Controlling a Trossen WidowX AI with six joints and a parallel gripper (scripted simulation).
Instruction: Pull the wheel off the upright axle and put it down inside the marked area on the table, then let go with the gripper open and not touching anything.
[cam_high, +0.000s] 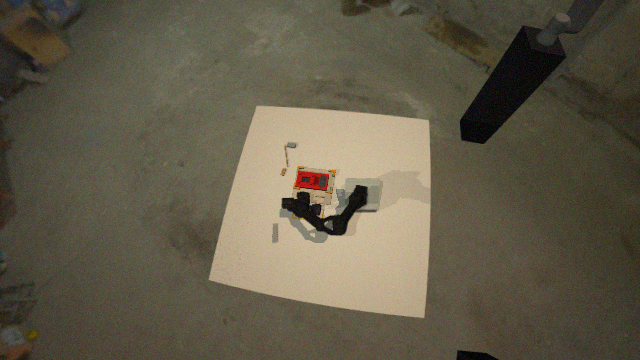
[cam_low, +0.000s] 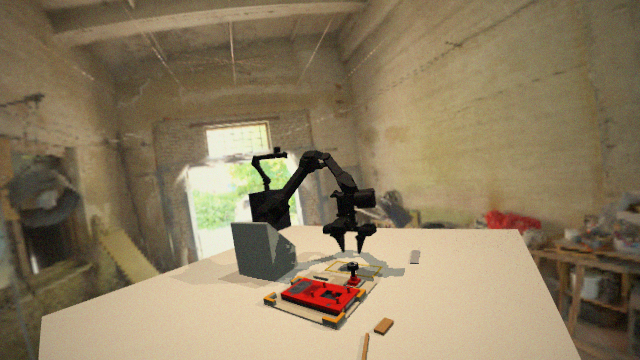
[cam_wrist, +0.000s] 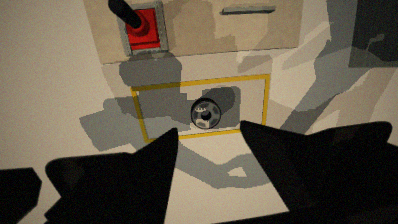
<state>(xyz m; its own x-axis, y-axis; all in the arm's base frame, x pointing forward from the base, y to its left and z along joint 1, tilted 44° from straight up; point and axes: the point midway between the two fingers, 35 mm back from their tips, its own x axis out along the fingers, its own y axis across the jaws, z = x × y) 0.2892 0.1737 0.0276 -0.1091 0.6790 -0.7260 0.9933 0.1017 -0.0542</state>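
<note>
The dark wheel (cam_wrist: 206, 116) lies flat on the table inside the yellow marked rectangle (cam_wrist: 200, 81) (cam_low: 360, 264), clear of its lines. My gripper (cam_wrist: 209, 128) (cam_low: 351, 248) (cam_high: 295, 202) is open. It hangs above the wheel with a clear gap, and its fingers touch nothing. The black upright axle (cam_wrist: 125, 12) (cam_low: 353, 272) stands bare on its red base (cam_wrist: 142, 30), on the beige board just beyond the rectangle. In the top view the arm hides the wheel.
A red fixture plate (cam_high: 311, 180) (cam_low: 320, 295) sits on the beige board with orange corners. A grey block (cam_low: 260, 250) stands by the arm's base. A small grey bar (cam_low: 414, 256) (cam_high: 275, 233) and wooden pieces (cam_low: 383, 325) (cam_high: 287, 157) lie loose on the table.
</note>
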